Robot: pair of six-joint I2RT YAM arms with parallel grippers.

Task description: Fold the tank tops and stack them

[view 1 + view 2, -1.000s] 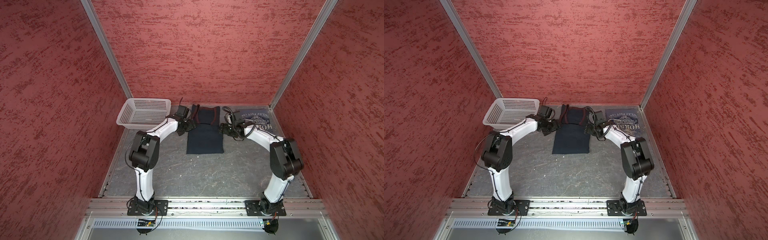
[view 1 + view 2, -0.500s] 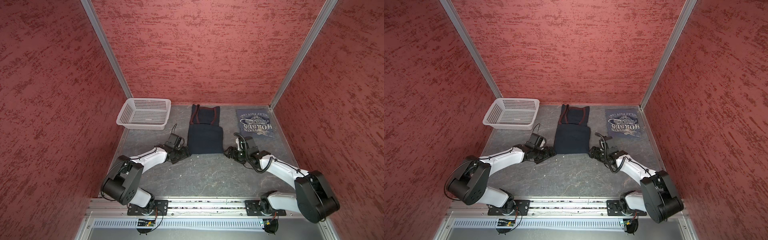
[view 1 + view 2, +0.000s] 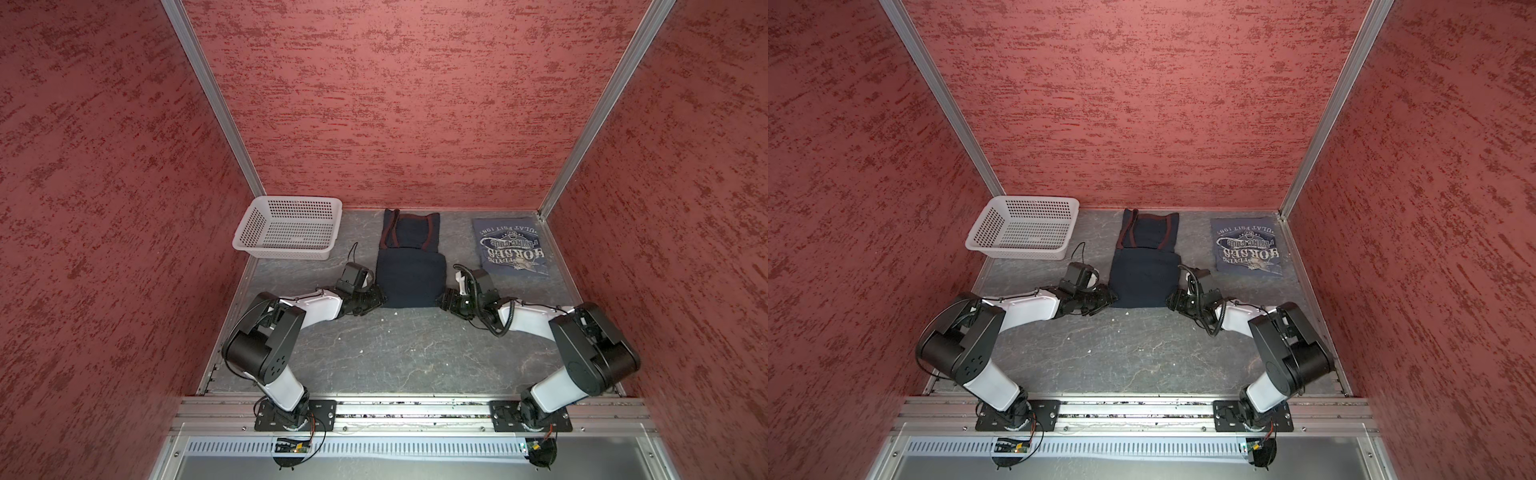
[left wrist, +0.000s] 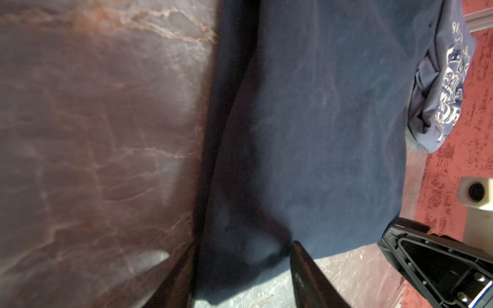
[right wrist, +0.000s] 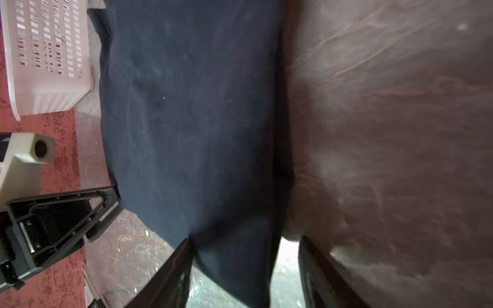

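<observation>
The dark navy tank top [image 3: 409, 274] [image 3: 1142, 276] lies flat at mid-back, its maroon-trimmed straps toward the back wall and a folded layer over its near half. My left gripper [image 3: 380, 300] [image 3: 1113, 300] is at its near left corner and my right gripper [image 3: 441, 300] [image 3: 1170, 301] at its near right corner. In the left wrist view the left gripper [image 4: 243, 246] is open, with the navy cloth [image 4: 320, 133] bunched between its jaws. The right gripper [image 5: 245, 240] is also open around the navy cloth [image 5: 192, 120], with a gap on one side. The slate-blue tank top [image 3: 512, 249] [image 3: 1248, 249] [image 4: 442, 88] lies folded at the back right.
A white perforated basket [image 3: 282, 252] [image 3: 1017, 252] [image 5: 48, 53] stands at the back left by the wall. Red textured walls close in the left, back and right. The grey marbled table [image 3: 395, 353] stretches from the grippers to the front rail.
Both arms have drawn back from the middle of the navy top to its near edge, then moved inward onto its near corners. Both sets of jaws have narrowed around the cloth.
</observation>
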